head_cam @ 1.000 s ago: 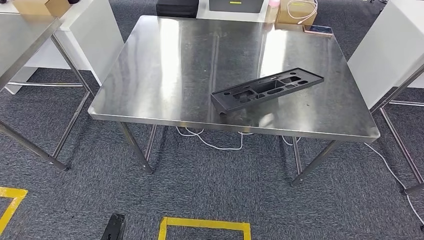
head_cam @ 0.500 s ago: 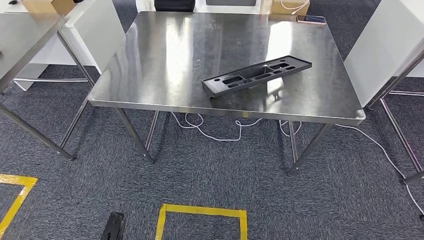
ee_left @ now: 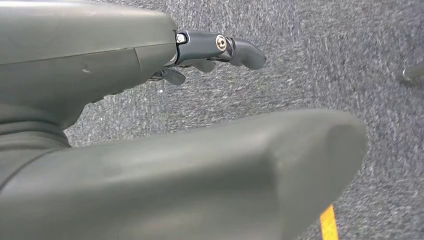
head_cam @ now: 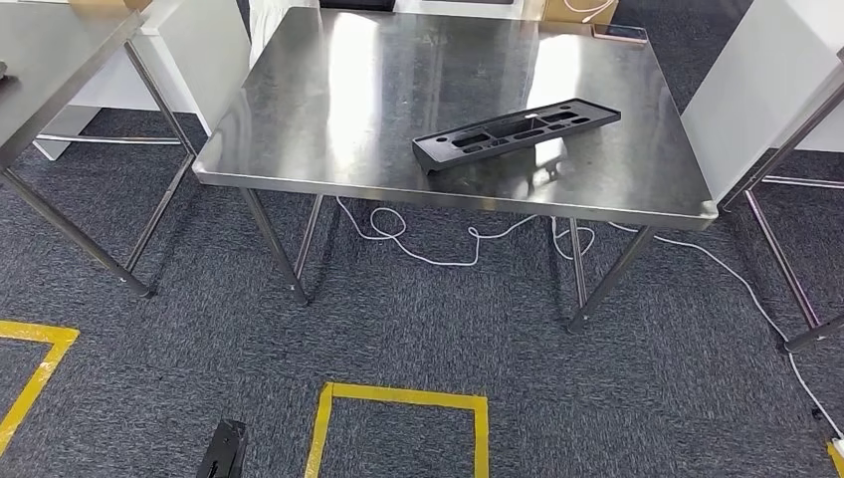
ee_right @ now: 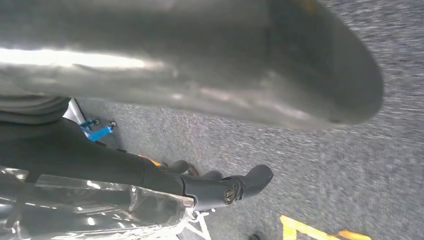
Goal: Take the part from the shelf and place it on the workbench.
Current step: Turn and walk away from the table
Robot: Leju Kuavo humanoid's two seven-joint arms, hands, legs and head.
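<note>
Black part [head_cam: 517, 132]: lies flat on steel counter [head_cam: 299, 149], toward its 4 o'clock corner.
Left robot hand [ee_left: 150, 125]: hangs over carpet, fingers apart, empty.
Right robot hand [ee_right: 210, 75]: likewise empty.
Advice: task looks finished; back away steadily, arms lowered.

**Grey shells, dark fingers**

The left hand [ee_left: 190, 100] has a smooth matte grey cover and a thick, rounded grey thumb. Its fingers [ee_left: 235, 49] are darker grey, with silver screw heads set at the pivots. The right hand [ee_right: 210, 125] has the same broad grey thumb, glossy under the light, and near-black fingers [ee_right: 250, 181] with a silver screw. Clear plastic wrap sits by its wrist, and a blue wheeled foot stands on the floor beyond.
</note>
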